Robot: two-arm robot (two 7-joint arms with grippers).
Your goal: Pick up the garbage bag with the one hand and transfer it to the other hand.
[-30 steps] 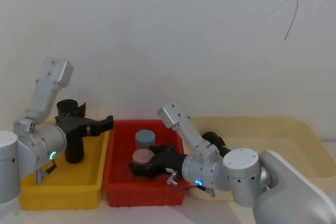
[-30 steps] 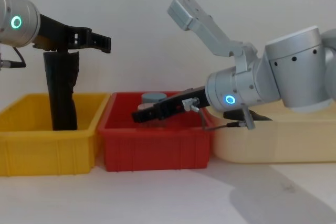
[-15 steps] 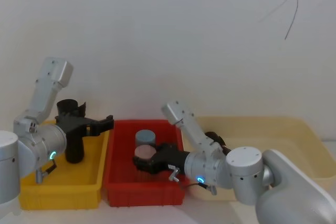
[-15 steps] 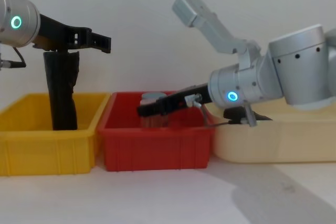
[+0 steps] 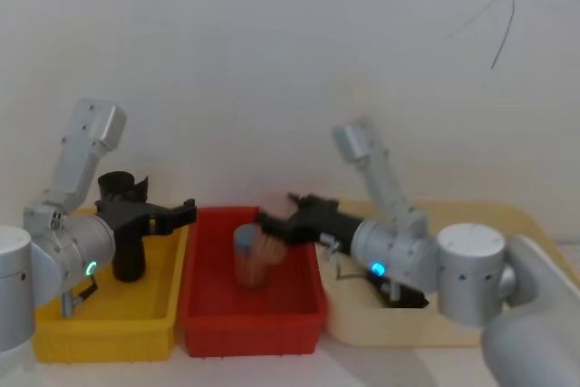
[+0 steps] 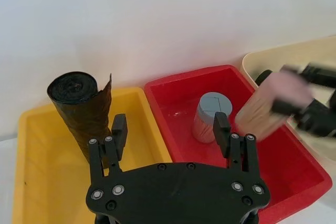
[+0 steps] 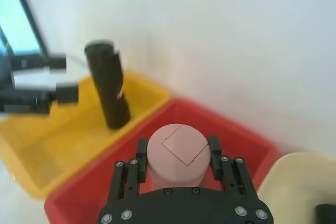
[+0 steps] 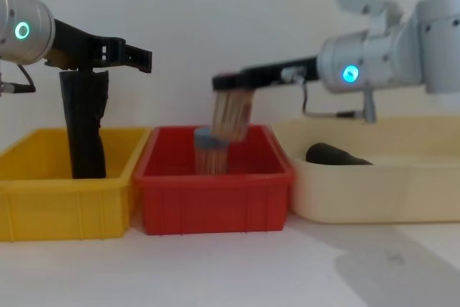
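While the right pincer [image 8: 231, 95] hangs above the red bin [image 8: 213, 199], it is squeezed tight on a pink-topped jar of toothpicks, one finger on each side. That jar [image 8: 231, 115] hangs tilted over the red bin, just above a blue-topped jar of toothpicks that stands inside the bin. The right arm has a blue ring light [image 8: 350, 73].

The left pincer [image 6: 170, 137] is spread wide and grips nothing. It hovers over the yellow bin [image 8: 50, 199], which sits touching the red bin on its left side. The left arm has a green ring light [image 8: 22, 30].

The garbage bag [image 6: 82, 112] stands upright in the yellow bin, with a small red spot [image 7: 120, 95] on its side. A cream tray [image 8: 374, 188] sits on the red bin's other side, with a dark thing [image 8: 336, 154] lying in it.
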